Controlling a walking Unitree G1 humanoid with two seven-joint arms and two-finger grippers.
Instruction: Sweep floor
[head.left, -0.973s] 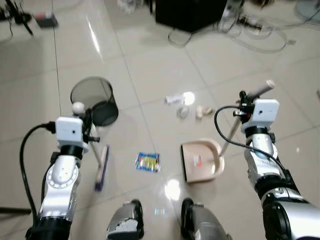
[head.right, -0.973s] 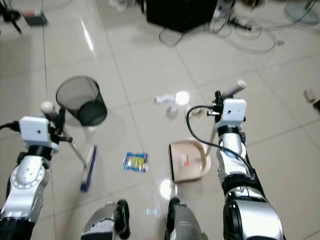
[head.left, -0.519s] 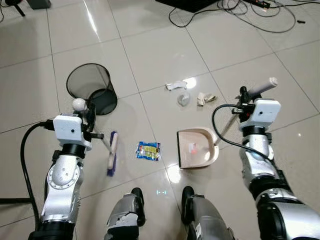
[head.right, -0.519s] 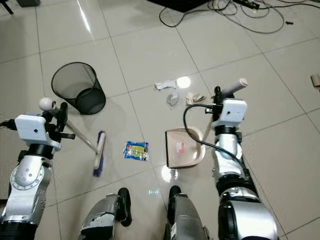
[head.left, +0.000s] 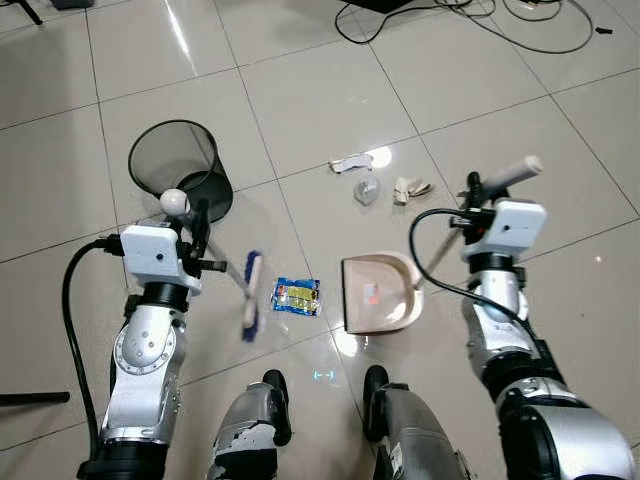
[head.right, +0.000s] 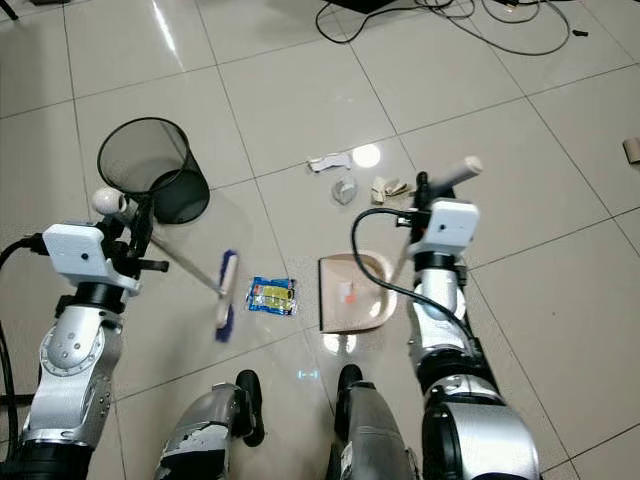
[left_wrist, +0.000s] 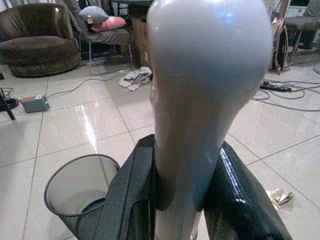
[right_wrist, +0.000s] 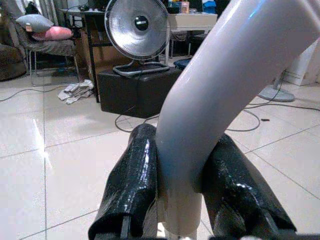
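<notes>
— Since a moment ago the broom (head.left: 250, 300) head sits closer to the yellow-and-blue packet (head.left: 296, 296), now just beside it on its 9 o'clock side; before, it lay well off to the left.

— And the dustpan (head.left: 378, 293)?

— Slightly closer to the packet: it lies flat on the tiles at the packet's 3 o'clock, mouth turned toward it. The whole scene has slid a little, which is the head camera moving.

— What are the grippers doing?

— The left gripper (left_wrist: 180, 200) has its black fingers pressed against the broom's pale handle, just under the round knob. The right gripper (right_wrist: 182, 190) pinches the dustpan's curved handle the same way.

— Any room to work?

— Open tile stretches to 9 o'clock and 3 o'clock. The mesh bin (head.left: 180, 180) stands at 11 o'clock of the broom head. Crumpled paper scraps (head.left: 385, 185) lie at 12 o'clock beyond the dustpan, cables (head.left: 470, 15) farther out. The robot's feet (head.left: 320, 425) are at 6 o'clock, near the packet.
</notes>
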